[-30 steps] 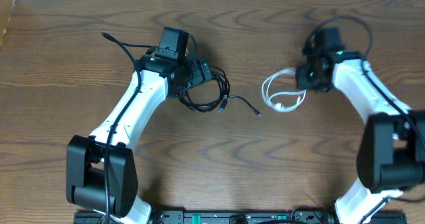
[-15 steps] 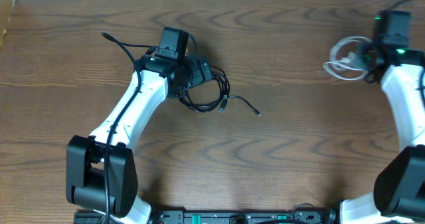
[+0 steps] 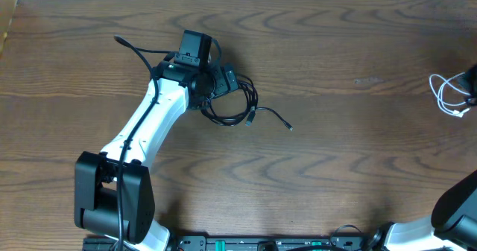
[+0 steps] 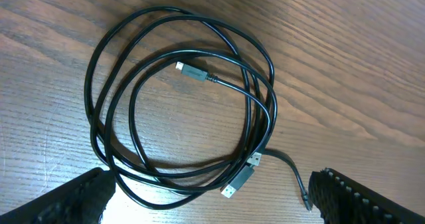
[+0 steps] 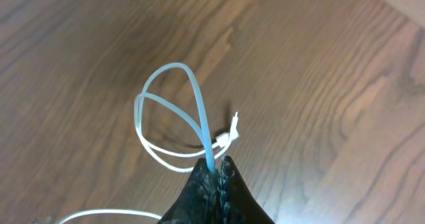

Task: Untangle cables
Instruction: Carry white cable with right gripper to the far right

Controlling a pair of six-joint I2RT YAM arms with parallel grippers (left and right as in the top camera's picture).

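far left of the black cable coil (image 4: 268,108), a black lead (image 3: 130,48) runs along the left arm (image 3: 149,124), looping out beside its wrist; can't tell whether it belongs to the arm. the arm runs up from the base rail (image 3: 261,243) below the coil and its wrist covers the coil's upper left edge from overhead. the left gripper (image 4: 219,201) hangs right over the coil, jaws spread wide, one dark pad (image 4: 80,197) on each side of the loops, gripping nothing. the wrist camera shows the coil flat on the wood, several black loops overlapping and crossing. one silver-tipped plug (image 4: 192,71) lies inside the ring, and two more plugs (image 4: 240,179) sit side by side at the coil's near edge between the pads. just right of the coil a thin black tail (image 3: 279,119) trails out to a loose end on the wood.

then open tabletop, and well to the right of the coil, at the frame's edge, the white cable (image 5: 199,111). the right gripper (image 5: 216,167) is pinched shut on it – the fingers meet with one white strand clamped between them. two loops arch up from the grip, their shadow on the wood beneath, and a small white plug (image 5: 232,134) dangles just beside the fingertips. below that, the right arm (image 3: 455,206) shows only as a dark piece and a white piece in the corner.
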